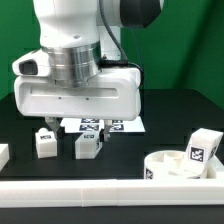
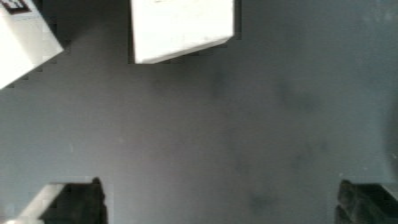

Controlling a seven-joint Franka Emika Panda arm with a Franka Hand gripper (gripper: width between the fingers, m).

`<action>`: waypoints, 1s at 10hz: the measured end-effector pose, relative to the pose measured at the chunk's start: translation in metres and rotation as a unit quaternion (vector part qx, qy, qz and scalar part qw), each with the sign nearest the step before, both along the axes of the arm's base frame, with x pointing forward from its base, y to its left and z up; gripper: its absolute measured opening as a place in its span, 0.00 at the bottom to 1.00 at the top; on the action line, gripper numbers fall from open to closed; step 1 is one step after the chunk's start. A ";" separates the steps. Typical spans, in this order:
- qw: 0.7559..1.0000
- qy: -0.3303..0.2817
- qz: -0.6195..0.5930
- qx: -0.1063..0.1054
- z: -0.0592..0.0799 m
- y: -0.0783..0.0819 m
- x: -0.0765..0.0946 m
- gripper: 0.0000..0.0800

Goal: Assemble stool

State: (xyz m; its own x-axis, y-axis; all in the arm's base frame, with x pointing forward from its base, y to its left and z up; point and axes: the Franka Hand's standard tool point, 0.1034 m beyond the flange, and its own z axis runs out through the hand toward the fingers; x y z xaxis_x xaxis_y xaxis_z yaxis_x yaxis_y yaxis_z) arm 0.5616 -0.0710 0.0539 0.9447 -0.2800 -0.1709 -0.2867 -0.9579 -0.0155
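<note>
While the arm [image 1: 80,40] hangs over the black table [image 1: 165,125], we see a white stool leg [image 1: 45,142] lying below it. A second leg [image 1: 88,146] lies near it, toward the exterior view's right. Behind them lies the marker board [image 1: 100,126]. Far to the exterior view's right sits the round seat [image 1: 175,166], with a third leg [image 1: 202,148] standing in it. The gripper [image 2: 217,203] has its fingers spread wide and holds nothing.
</note>
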 end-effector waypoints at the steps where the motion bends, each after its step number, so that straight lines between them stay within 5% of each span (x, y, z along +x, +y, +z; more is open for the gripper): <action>1: 0.999 0.051 -0.001 0.017 0.000 0.001 -0.009 0.81; 5: 0.983 0.174 0.005 0.061 -0.004 0.001 -0.029 0.81; 10: 0.946 0.305 0.023 0.108 -0.014 -0.005 -0.034 0.81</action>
